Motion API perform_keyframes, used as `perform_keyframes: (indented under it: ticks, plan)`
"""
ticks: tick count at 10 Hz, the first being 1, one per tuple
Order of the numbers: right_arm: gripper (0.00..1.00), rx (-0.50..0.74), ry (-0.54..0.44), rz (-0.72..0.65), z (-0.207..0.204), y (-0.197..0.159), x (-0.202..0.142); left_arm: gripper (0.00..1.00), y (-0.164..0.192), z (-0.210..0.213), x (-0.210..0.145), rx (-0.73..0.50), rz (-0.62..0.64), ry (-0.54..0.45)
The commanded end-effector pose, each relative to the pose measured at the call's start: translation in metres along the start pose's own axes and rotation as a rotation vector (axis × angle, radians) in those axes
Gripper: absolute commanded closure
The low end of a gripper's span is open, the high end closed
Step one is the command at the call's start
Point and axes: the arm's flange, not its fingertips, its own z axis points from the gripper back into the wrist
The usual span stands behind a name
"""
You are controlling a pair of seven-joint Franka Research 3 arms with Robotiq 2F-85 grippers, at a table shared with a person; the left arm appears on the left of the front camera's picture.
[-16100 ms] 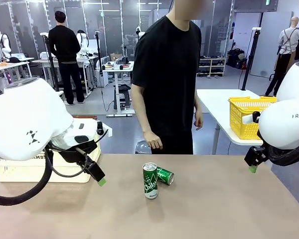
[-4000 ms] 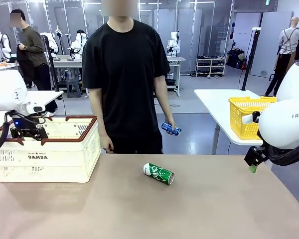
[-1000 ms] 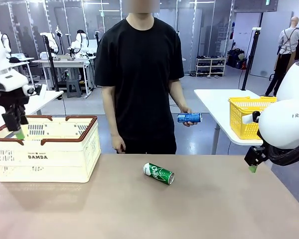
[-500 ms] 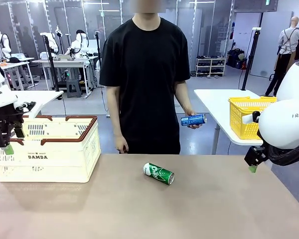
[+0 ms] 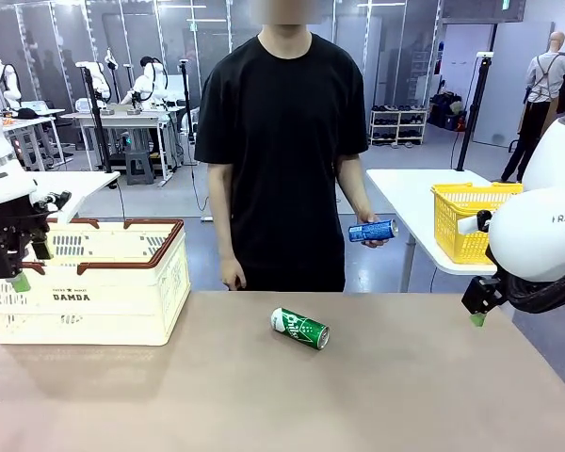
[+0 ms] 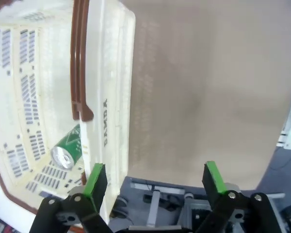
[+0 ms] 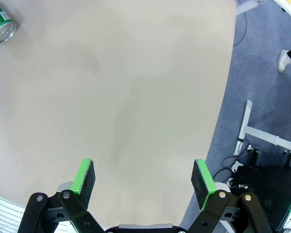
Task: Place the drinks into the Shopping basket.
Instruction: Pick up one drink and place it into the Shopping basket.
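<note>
– Lying sideways at the middle of the matte tan table (image 5: pixel 405 395): a green can (image 5: pixel 299 329), smooth cylinder, white lettering.
– And the basket (image 5: pixel 122 301)?
– Nine o'clock: cream slotted plastic, brown rim, a second green can (image 6: pixel 68 150) lying inside. The person holds a slim blue can (image 5: pixel 372 230) at two o'clock.
– The robot's hands?
– Both released: left hand (image 5: pixel 26 264) by the basket's left end, right hand (image 5: pixel 477 306) at three o'clock, empty.

Glossy metal green can (image 5: pixel 299 329), matt plastic Shopping basket (image 5: pixel 122 301) (smooth rim), matt table (image 5: pixel 405 395)

The Shopping basket (image 6: pixel 111 73) hides part of one green can (image 6: pixel 68 148).
</note>
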Motion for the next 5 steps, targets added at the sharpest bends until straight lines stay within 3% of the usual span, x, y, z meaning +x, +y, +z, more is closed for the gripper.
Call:
perform_keyframes:
  ticks: [1,5]
  plan:
    - [0.00,0.000,0.003,0.012,0.001,-0.002,0.000,0.00,0.019,0.009,0.038,0.059,-0.202,-0.037]
    - [0.00,0.000,0.003,0.012,0.001,-0.002,0.000,0.00,0.059,0.047,0.177,0.145,-0.716,-0.022]
